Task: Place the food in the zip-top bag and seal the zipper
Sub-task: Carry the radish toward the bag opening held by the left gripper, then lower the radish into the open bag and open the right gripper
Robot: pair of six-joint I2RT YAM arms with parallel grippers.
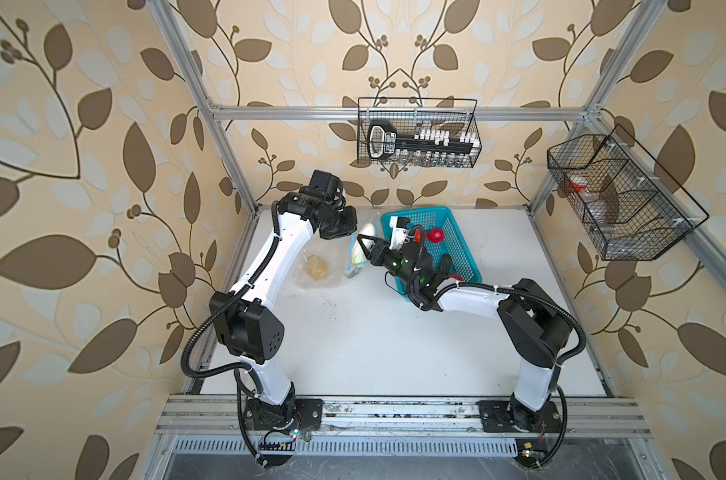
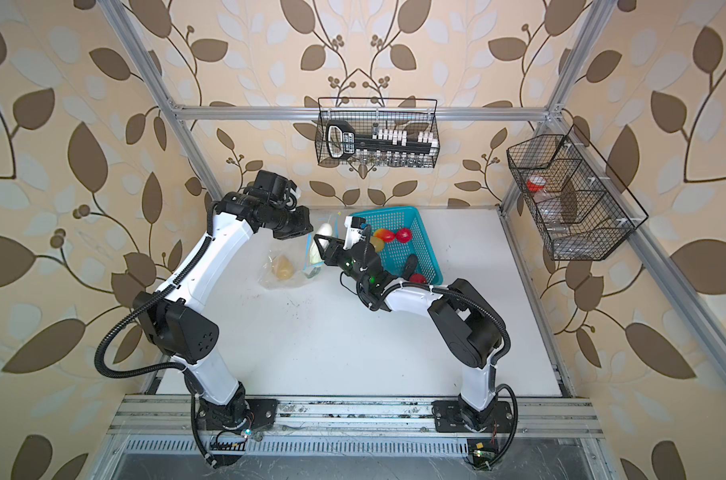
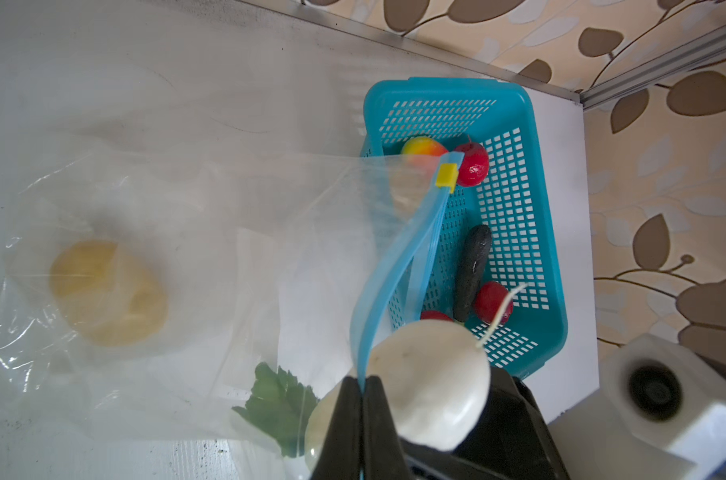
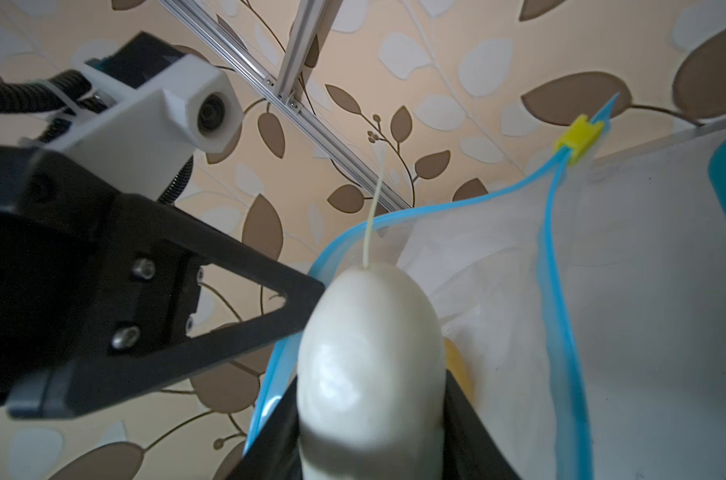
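The clear zip-top bag [image 3: 187, 232] lies on the white table, and a tan potato [image 3: 108, 291] and a green leaf [image 3: 282, 399] show through its plastic. My left gripper [image 3: 363, 382] is shut on the blue zipper [image 3: 394, 266] and lifts one lip of the mouth. The yellow slider [image 3: 446, 174] sits at the far end of the strip. My right gripper [image 4: 371, 395] is shut on the white oblong vegetable [image 4: 369, 340], which is at the opened mouth. In both top views the vegetable [image 1: 363, 245] [image 2: 320, 245] hangs between the two grippers.
The turquoise basket [image 3: 540, 208] right of the bag holds a red-yellow fruit [image 3: 421, 147], three red fruits [image 3: 473, 164] [image 3: 492, 301] and a dark eggplant [image 3: 471, 270]. Wire racks [image 1: 419, 133] [image 1: 619, 195] hang on the back and right frame.
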